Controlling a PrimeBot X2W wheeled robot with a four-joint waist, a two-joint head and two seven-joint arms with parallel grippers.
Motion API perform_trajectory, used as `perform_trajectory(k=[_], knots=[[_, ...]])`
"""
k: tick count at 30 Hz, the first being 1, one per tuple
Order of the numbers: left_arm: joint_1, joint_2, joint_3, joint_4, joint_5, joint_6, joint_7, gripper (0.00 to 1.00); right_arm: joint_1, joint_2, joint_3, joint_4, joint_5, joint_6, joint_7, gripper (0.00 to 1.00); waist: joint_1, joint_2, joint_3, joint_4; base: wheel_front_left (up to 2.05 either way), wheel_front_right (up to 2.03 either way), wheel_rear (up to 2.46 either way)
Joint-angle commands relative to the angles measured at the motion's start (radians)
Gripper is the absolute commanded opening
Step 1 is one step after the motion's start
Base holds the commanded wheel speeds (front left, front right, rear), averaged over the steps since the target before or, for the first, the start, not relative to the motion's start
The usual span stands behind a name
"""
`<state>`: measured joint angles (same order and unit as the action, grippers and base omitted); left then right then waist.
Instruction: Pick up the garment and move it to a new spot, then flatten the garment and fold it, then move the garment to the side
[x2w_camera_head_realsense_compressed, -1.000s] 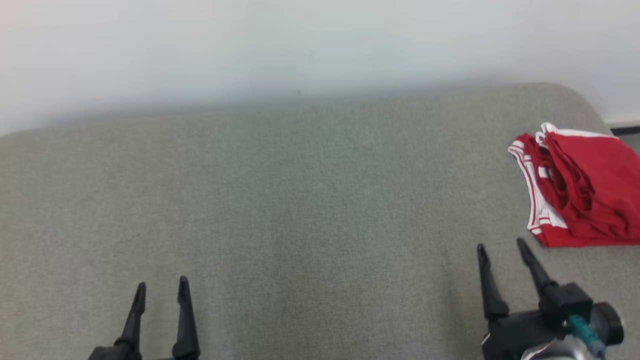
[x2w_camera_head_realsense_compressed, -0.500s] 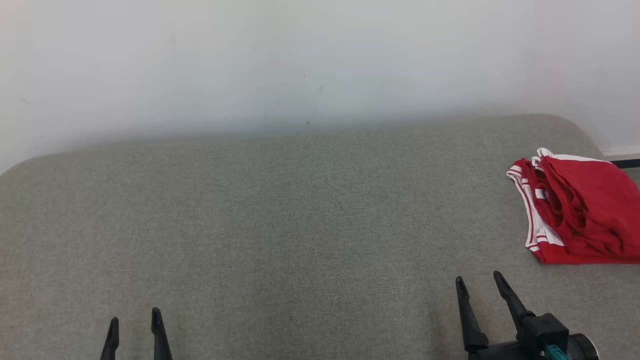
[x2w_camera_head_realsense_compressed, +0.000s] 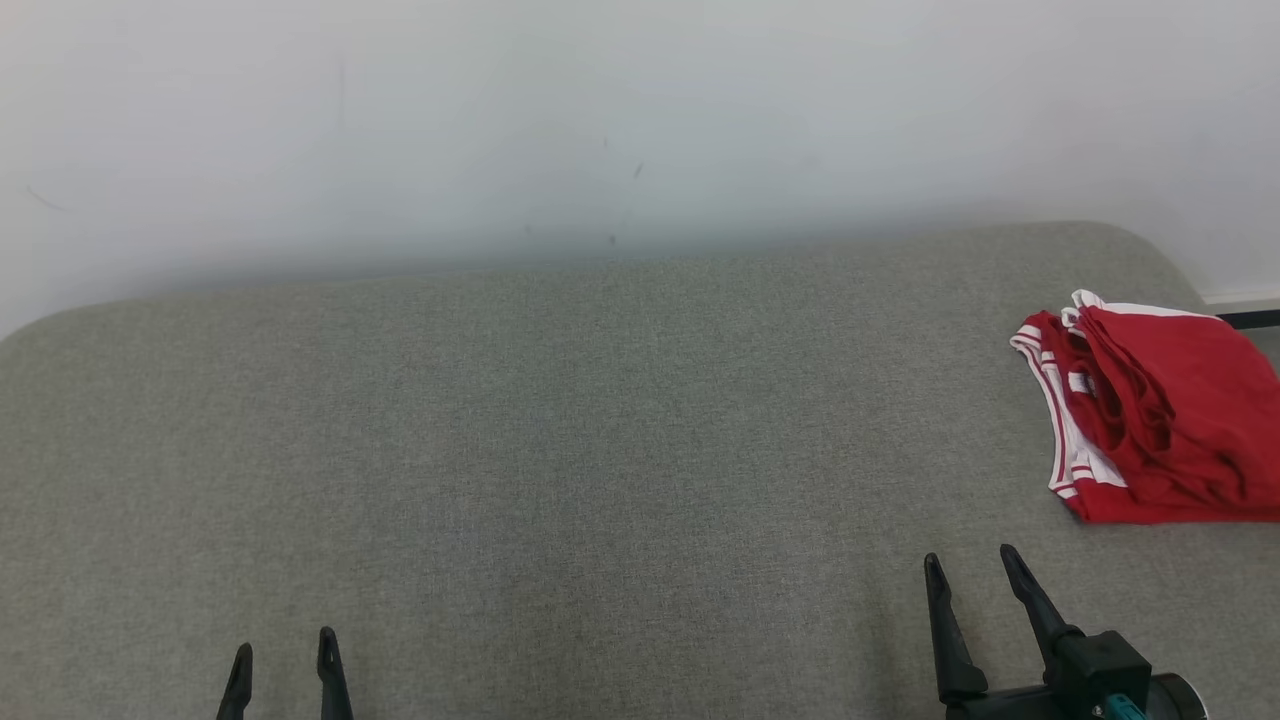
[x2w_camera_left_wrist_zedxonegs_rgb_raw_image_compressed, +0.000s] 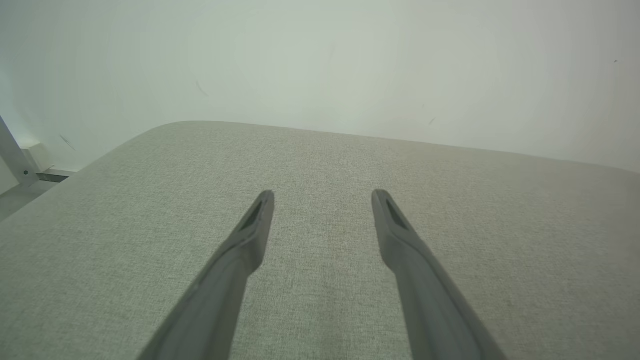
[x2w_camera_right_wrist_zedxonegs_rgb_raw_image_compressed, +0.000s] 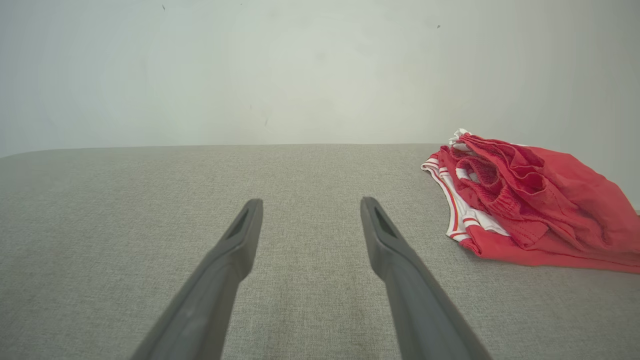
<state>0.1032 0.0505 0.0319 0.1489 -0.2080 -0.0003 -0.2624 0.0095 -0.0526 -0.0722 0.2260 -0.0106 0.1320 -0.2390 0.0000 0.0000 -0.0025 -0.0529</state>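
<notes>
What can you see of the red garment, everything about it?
The red garment looks like a thin sports jersey with white-and-red striped trim and a small label inside. It lies folded into a loose, rumpled stack at the far right of the grey fabric surface, running past the head view's right edge. Only the surface touches it; nothing grips it.

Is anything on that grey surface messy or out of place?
Nothing is spilled or damaged. The red garment sits bunched at the grey surface's far right end, its layers rumpled rather than flat. The left gripper and right gripper stand open, apart from it.
</notes>
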Motion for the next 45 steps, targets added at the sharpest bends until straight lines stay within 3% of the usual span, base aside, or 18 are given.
perform_trajectory(k=[1, 8, 9, 13, 27, 45], knots=[[0.000, 0.000, 0.001, 0.005, 0.015, -0.004, -0.003, 1.00, 0.005, 0.005, 0.000, 0.000, 0.007, -0.003, -0.007, 1.00, 0.0000, 0.0000, 0.000, 0.000, 0.00, 0.00, 0.00], [0.002, 0.000, -0.002, 0.010, 0.018, -0.007, -0.003, 1.00, -0.001, 0.005, 0.010, 0.003, 0.024, -0.003, -0.009, 1.00, 0.0000, 0.0000, 0.002, 0.001, 0.00, 0.00, 0.00], [0.000, -0.001, -0.002, 0.013, 0.015, -0.001, 0.000, 0.00, 0.001, 0.000, 0.007, 0.008, 0.018, 0.000, -0.005, 0.00, 0.0001, 0.0000, 0.002, 0.001, 0.00, 0.00, 0.00], [0.001, -0.004, -0.001, 0.050, 0.008, -0.001, 0.006, 0.00, 0.009, 0.001, 0.004, 0.045, 0.025, 0.000, 0.005, 0.00, 0.0001, 0.0000, 0.002, 0.001, 0.00, 0.00, 0.00], [-0.044, -0.003, 0.017, 0.060, -0.273, -0.027, 0.080, 0.00, -0.019, 0.001, -0.006, 0.039, 0.342, 0.000, 0.076, 0.00, 0.0001, 0.0000, 0.002, 0.007, 0.00, 0.00, 0.00], [-0.085, -0.002, 0.031, 0.066, -0.537, -0.052, 0.149, 0.00, -0.043, 0.002, -0.014, 0.031, 0.642, -0.001, 0.139, 0.00, 0.0001, 0.0000, 0.003, 0.015, 0.00, 0.00, 0.00]])
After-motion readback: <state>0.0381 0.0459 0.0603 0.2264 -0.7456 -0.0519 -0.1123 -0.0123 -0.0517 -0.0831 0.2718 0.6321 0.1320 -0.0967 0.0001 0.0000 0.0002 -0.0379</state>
